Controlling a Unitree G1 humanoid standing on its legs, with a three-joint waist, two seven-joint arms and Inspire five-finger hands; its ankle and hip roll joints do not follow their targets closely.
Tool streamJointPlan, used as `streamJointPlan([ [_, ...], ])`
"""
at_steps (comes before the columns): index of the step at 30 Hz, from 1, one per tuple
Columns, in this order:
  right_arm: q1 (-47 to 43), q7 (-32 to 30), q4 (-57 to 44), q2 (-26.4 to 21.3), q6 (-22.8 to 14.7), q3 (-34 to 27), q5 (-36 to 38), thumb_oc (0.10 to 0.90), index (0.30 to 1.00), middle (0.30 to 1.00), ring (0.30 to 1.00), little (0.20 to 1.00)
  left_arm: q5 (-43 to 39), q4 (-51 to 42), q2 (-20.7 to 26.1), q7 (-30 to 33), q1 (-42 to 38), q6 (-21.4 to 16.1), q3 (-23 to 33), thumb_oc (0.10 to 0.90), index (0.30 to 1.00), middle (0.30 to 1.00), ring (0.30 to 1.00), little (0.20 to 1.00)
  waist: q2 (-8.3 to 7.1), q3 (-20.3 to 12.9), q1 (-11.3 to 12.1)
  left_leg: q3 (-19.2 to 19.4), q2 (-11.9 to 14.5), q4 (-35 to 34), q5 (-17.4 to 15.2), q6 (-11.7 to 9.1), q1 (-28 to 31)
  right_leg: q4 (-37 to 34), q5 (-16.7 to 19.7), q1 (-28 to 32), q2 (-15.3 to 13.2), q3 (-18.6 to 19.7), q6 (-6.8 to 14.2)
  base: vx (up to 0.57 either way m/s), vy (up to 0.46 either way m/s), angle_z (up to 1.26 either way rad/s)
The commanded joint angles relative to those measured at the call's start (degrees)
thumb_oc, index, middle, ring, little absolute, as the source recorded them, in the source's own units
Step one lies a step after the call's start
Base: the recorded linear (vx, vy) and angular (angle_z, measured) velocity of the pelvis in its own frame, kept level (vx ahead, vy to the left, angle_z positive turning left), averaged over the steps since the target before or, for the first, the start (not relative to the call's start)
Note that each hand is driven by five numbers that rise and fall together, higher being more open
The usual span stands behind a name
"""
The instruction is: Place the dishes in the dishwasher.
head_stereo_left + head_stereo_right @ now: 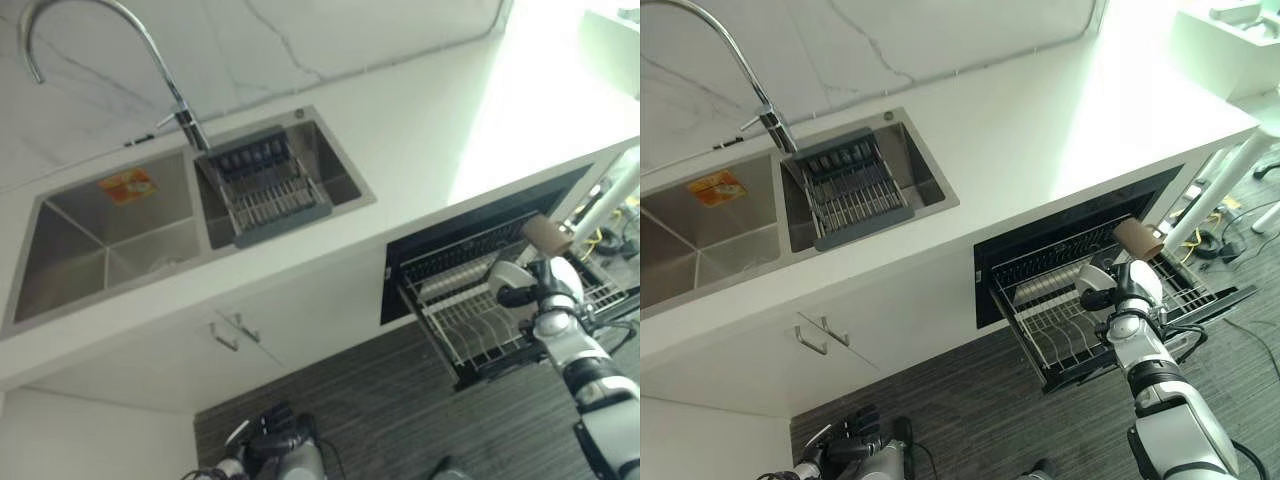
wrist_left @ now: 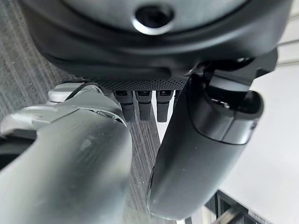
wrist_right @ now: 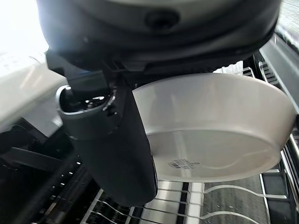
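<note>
Left eye view: the right hand (image 1: 520, 290) is out over the pulled-out dishwasher rack (image 1: 470, 330), below the white tabletop (image 1: 420, 130), carrying a white dish (image 1: 507, 275) on edge. The sink (image 1: 110, 240) holds a grey drying rack (image 1: 270, 190), well apart from the dishwasher. The left hand (image 1: 275, 440) hangs low near the floor.

Right eye view: the same dish (image 1: 1095, 280) sits above the wire tines of the rack (image 1: 1060, 330), not yet resting in them.

Left wrist view: the left hand (image 2: 196, 154) holds nothing; its fingers (image 2: 142, 105) are spread open and empty, with the floor past them.

Right wrist view: the thumb (image 3: 121, 154) presses against the underside of the dish (image 3: 210, 140), which the hand grasps by its rim, base facing the camera, with rack wires (image 3: 187, 210) just below. The dish looks like glazed ceramic: stiff, smooth, likely slippery and breakable if knocked against the wires. The rim pinch seems the right hold; it should probably be lowered gently between tines before letting go.
</note>
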Motion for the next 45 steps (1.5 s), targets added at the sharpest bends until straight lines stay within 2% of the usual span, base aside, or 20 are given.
streamJointPlan([
  [1, -10.4, -11.7, -1.1, -4.5, -3.1, -0.4, -3.2, 0.4, 0.3, 0.3, 0.3, 0.3, -0.7, -0.9, 5.1, 1.2, 1.1, -0.2, -5.1, 0.8, 0.9, 0.9, 0.9, 0.9, -1.65, 2.0, 1.6, -1.0, 1.7, 6.4, -8.8, -1.7, 0.6, -0.9, -0.1, -2.0, -1.4, 1.4, 2.7, -0.21, -0.089, 0.05],
  [8, -17.2, -14.9, 2.2, -5.6, -3.1, 2.1, -1.1, 0.4, 0.3, 0.3, 0.3, 0.3, -3.7, -4.8, 8.0, 2.7, -0.6, -0.5, -6.8, 0.8, 0.9, 0.9, 0.9, 0.9, 0.08, 7.0, 2.4, -2.4, 1.0, 6.4, -8.1, -1.3, -4.2, -0.9, 0.6, -6.7, -1.4, 2.6, 2.4, -0.13, -0.074, 0.09],
  [9, -19.5, -13.3, 3.5, -6.3, -2.9, 3.4, 0.1, 0.4, 0.3, 0.3, 0.3, 0.3, -4.5, -6.1, 8.7, 3.0, -0.5, -0.9, -7.2, 0.8, 0.9, 0.9, 0.9, 0.9, 0.79, 8.4, 2.8, -2.7, 0.7, 6.4, -7.9, -1.3, -5.7, -0.9, 0.7, -8.0, -1.6, 2.8, 2.3, -0.1, -0.062, -0.01],
  [12, -21.4, -11.7, 4.1, -7.1, -2.7, 4.9, 2.2, 0.4, 0.3, 0.3, 0.3, 0.3, -5.8, -7.3, 9.3, 3.0, -0.2, -0.9, -7.4, 0.8, 0.9, 0.9, 0.9, 0.9, 1.43, 9.0, 3.0, -2.9, 0.4, 6.4, -7.7, -1.3, -6.9, -0.9, 0.7, -9.0, -1.7, 3.0, 2.2, -0.06, -0.017, 0.05],
  [13, -21.9, -10.8, 4.5, -7.2, -2.2, 5.1, 3.5, 0.485, 0.427, 0.427, 0.427, 0.427, -6.0, -7.5, 9.4, 2.9, -0.1, -0.9, -7.5, 0.8, 0.9, 0.9, 0.9, 0.9, 1.67, 9.1, 3.0, -2.9, 0.2, 6.4, -7.7, -1.3, -7.2, -0.9, 0.7, -9.3, -1.7, 3.1, 2.2, -0.04, 0.032, 0.04],
  [14, -22.3, -9.0, 4.9, -7.4, -1.5, 4.9, 4.9, 0.551, 0.526, 0.526, 0.526, 0.526, -6.1, -8.0, 9.3, 2.8, 0.1, -0.9, -7.6, 0.8, 0.9, 0.9, 0.9, 0.9, 1.97, 9.3, 3.0, -3.0, 0.1, 6.4, -7.6, -1.3, -7.5, -0.9, 0.7, -9.7, -1.8, 3.3, 2.1, -0.03, 0.052, 0.05],
  [15, -22.4, -7.4, 5.7, -7.4, -1.0, 4.5, 6.3, 0.769, 0.853, 0.853, 0.853, 0.853, -6.2, -8.4, 9.2, 2.8, 0.4, -0.7, -7.6, 0.8, 0.9, 0.9, 0.9, 0.9, 2.24, 9.3, 3.0, -3.0, -0.1, 6.4, -7.6, -1.3, -7.7, -0.9, 0.7, -9.9, -1.9, 3.4, 2.1, -0.03, 0.068, 0.05],
  [16, -22.5, -5.2, 6.4, -7.2, 1.2, 4.3, 7.9, 0.8, 0.9, 0.9, 0.9, 0.9, -6.3, -8.6, 9.1, 2.5, 0.6, -0.7, -7.6, 0.8, 0.9, 0.9, 0.9, 0.9, 2.38, 9.3, 3.0, -2.9, -0.3, 6.4, -7.6, -1.3, -7.8, -0.9, 0.7, -10.0, -2.0, 3.5, 2.1, -0.02, 0.055, 0.05],
  [18, -21.9, -3.4, 7.2, -7.2, 3.9, 4.0, 7.7, 0.8, 0.9, 0.9, 0.9, 0.9, -5.9, -9.7, 9.3, 2.7, 0.9, -0.1, -7.4, 0.8, 0.9, 0.9, 0.9, 0.9, 2.29, 9.2, 3.1, -2.7, -0.3, 6.4, -7.6, -1.3, -7.6, -0.9, 0.8, -9.8, -2.1, 3.4, 2.2, -0.02, 0.021, 0.05],
  [23, -22.4, -0.8, 7.7, -7.5, 4.1, 4.5, 8.5, 0.8, 0.9, 0.9, 0.9, 0.9, -5.5, -11.2, 10.5, 3.3, 0.7, 0.7, -7.2, 0.8, 0.9, 0.9, 0.9, 0.9, 1.07, 8.8, 3.2, -2.1, 0.2, 6.4, -7.6, -1.6, -6.4, -0.9, 1.2, -8.7, -2.5, 2.8, 2.7, -0.01, -0.005, 0.13],
  [25, -22.5, 1.4, 7.3, -7.3, 5.3, 4.7, 6.9, 0.8, 0.9, 0.9, 0.9, 0.9, -5.6, -12.0, 10.7, 3.6, 0.4, 1.4, -7.1, 0.8, 0.9, 0.9, 0.9, 0.9, 0.47, 8.6, 3.0, -1.8, 0.5, 6.4, -7.6, -1.7, -5.8, -0.9, 1.2, -8.1, -2.5, 2.7, 2.8, -0.01, 0.017, -0.03],
  [28, -22.2, 4.2, 5.8, -8.3, 7.1, 5.5, 9.1, 0.8, 0.9, 0.9, 0.9, 0.9, -5.4, -13.0, 11.4, 3.8, 0.5, 2.6, -6.3, 0.8, 0.9, 0.9, 0.9, 0.9, -0.95, 7.9, 2.7, -1.1, 1.3, 6.4, -7.6, -1.8, -4.6, -0.9, 1.3, -7.0, -2.2, 2.5, 3.0, -0.02, 0.018, -0.07],
  [32, -20.6, 7.6, 4.8, -9.9, 8.2, 3.5, 14.0, 0.8, 0.9, 0.9, 0.9, 0.9, -4.8, -14.0, 11.7, 4.7, 1.3, 4.0, -5.0, 0.8, 0.9, 0.9, 0.9, 0.9, -2.59, 6.9, 2.5, -0.2, 2.5, 6.4, -7.5, -2.0, -2.9, -0.9, 1.1, -5.3, -1.8, 2.1, 3.1, -0.01, 0.007, -0.05],
  [35, -17.9, 12.2, 1.9, -11.6, 9.6, 2.1, 11.2, 0.8, 0.9, 0.9, 0.9, 0.9, -3.4, -14.6, 11.7, 4.7, 2.5, 5.4, -3.6, 0.8, 0.9, 0.9, 0.9, 0.9, -4.35, 5.7, 2.2, 0.6, 3.2, 6.4, -7.6, -2.1, -1.2, -0.9, 1.0, -3.7, -1.5, 2.0, 3.3, 0.03, -0.011, -0.08],
  [37, -16.5, 14.1, -2.1, -13.9, 10.9, 2.7, 12.6, 0.8, 0.9, 0.9, 0.9, 0.9, -3.2, -15.5, 12.1, 5.3, 3.2, 7.2, -2.3, 0.8, 0.9, 0.9, 0.9, 0.9, -5.74, 4.5, 1.7, 1.9, 4.1, 6.4, -7.5, -2.4, 0.5, -0.9, 1.1, -2.2, -1.4, 1.1, 3.4, 0.07, 0.01, -0.08],
  [42, -12.1, 17.1, -7.7, -16.5, 13.1, -1.4, 17.2, 0.8, 0.9, 0.9, 0.9, 0.9, -2.8, -15.5, 11.4, 6.9, 4.3, 9.8, -0.4, 0.8, 0.9, 0.9, 0.9, 0.9, -7.81, 1.8, 0.3, 3.8, 5.0, 6.4, -8.0, -2.3, 3.8, -0.9, 0.8, 0.5, -1.0, 0.6, 3.4, 0.1, 0.021, -0.17],
  [45, -9.7, 18.8, -10.3, -17.4, 14.8, -3.9, 19.6, 0.8, 0.9, 0.9, 0.9, 0.9, -2.2, -14.3, 10.5, 6.8, 5.0, 10.1, 0.7, 0.8, 0.9, 0.9, 0.9, 0.9, -8.49, 0.5, -0.3, 4.5, 5.1, 6.4, -8.2, -2.2, 5.1, -0.9, 0.6, 1.5, -0.9, 0.2, 3.4, 0.09, 0.019, -0.1],
])
